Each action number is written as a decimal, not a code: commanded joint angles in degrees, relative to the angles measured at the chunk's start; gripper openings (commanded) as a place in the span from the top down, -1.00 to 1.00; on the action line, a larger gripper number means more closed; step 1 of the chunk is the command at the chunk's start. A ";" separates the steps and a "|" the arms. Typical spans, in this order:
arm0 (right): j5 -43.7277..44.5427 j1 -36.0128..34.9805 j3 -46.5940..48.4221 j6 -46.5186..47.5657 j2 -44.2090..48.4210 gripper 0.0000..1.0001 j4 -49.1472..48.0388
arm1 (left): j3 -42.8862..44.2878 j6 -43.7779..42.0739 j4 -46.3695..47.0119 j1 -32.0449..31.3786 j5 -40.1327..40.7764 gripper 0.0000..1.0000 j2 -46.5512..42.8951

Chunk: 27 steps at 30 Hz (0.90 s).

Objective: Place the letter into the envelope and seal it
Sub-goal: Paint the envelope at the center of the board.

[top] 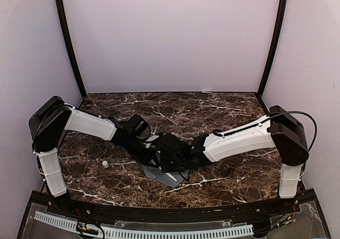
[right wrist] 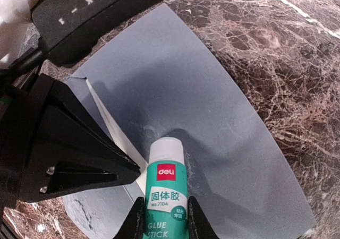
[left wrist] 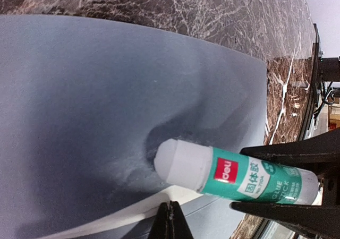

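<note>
Two grippers meet at the near centre of the table (top: 223, 106). Closest to us, the right gripper (right wrist: 166, 213) clamps a glue stick (right wrist: 166, 188). The stick's long axis runs straight out from the fingers, and its white tip presses onto the envelope (right wrist: 180, 85), dimpling the paper. Just left of the stick, the left gripper (right wrist: 132, 170) is fully closed on nothing. Its tip appears to pin the envelope beside a pale strip we take for the letter (right wrist: 111, 125), tucked inside with only that edge showing. Beyond, the grey-blue sheet lies flat on the marble. We judge the next stroke falls to the right arm, running along that seam.
</note>
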<state>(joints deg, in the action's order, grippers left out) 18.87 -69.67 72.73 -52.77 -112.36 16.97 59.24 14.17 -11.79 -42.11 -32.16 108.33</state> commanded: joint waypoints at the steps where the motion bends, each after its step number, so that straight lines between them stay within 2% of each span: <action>1: -1.18 0.93 0.72 2.21 -3.44 1.00 2.95 | -1.16 0.07 -4.35 -0.52 4.28 1.00 3.42; 10: -2.20 1.05 0.83 3.09 -3.23 1.00 2.06 | -0.99 -0.13 -4.61 -0.52 5.42 1.00 3.01; 15: -2.22 1.03 -1.23 2.36 -1.05 1.00 2.02 | -0.66 -1.27 -4.60 -0.19 7.93 0.99 -1.09; 21: -3.04 0.87 -4.29 1.81 0.91 1.00 1.15 | -1.22 -2.46 -3.47 1.35 11.50 0.87 -6.62; 27: -3.22 0.29 -6.35 1.12 2.16 1.00 1.27 | -1.71 -2.90 -2.52 1.58 13.20 0.80 -7.92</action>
<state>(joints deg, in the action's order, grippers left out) 17.34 -69.08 69.21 -50.35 -110.74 13.50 58.74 12.58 -13.56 -40.62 -21.61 102.98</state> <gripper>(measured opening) 0.197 0.088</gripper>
